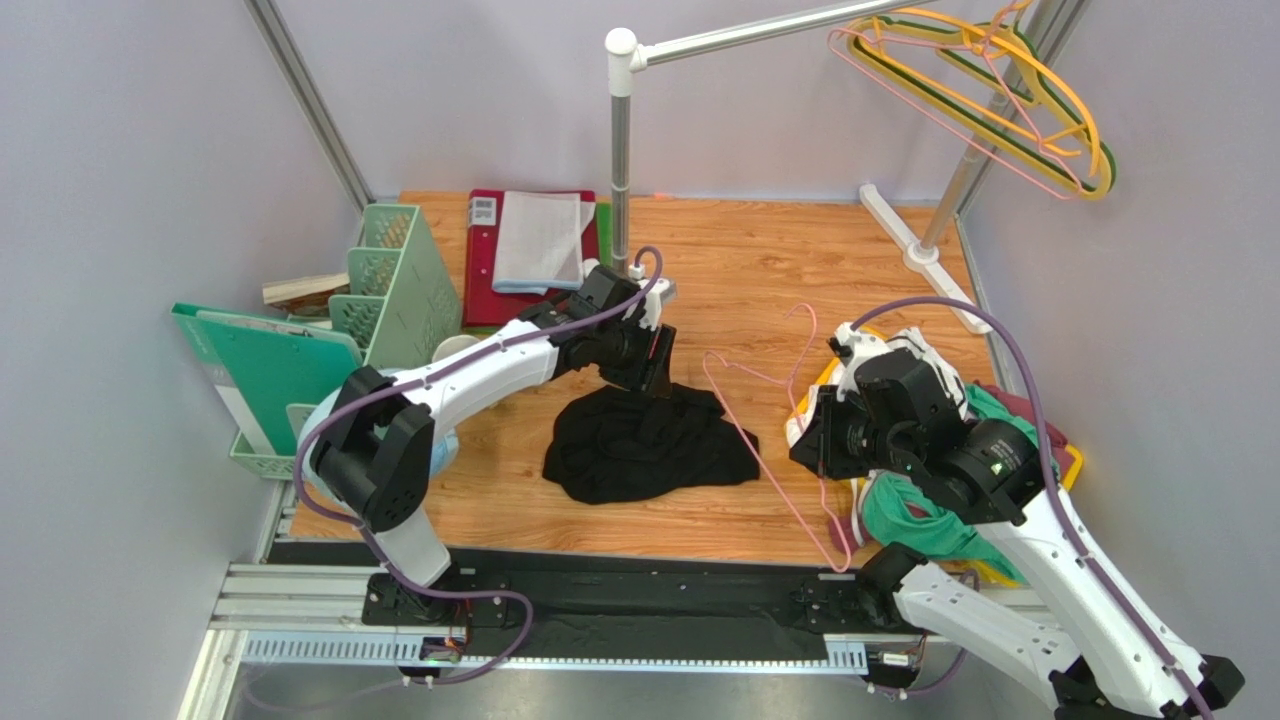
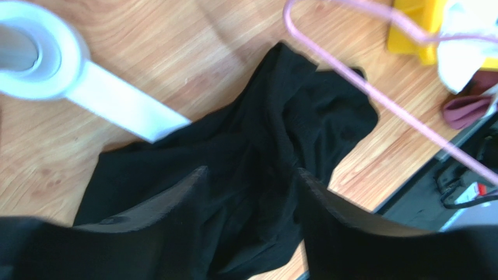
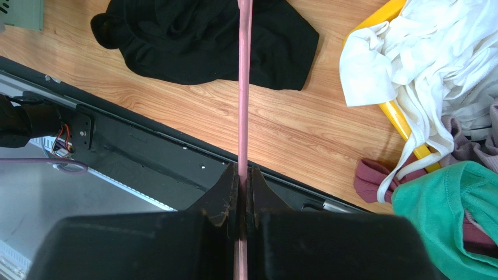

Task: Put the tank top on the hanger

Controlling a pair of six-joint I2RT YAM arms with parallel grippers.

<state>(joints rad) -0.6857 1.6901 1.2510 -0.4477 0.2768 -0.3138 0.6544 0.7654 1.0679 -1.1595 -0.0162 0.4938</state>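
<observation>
left end effector (image 2: 250, 172) over tank top (image 1: 646, 444), right end effector (image 3: 244, 173) pinching hanger (image 3: 244, 87)

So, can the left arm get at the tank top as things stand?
Probably yes: the left gripper hangs right over the tank top, jaws open, nothing between. The hanger, pinched in the right gripper, is off to one side.

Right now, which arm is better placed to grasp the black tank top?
Left. The left tool hangs open just above the tank top, with fabric showing between its jaws. The right tool is shut on the pink hanger, so it is busy and probably should only hold that.
</observation>
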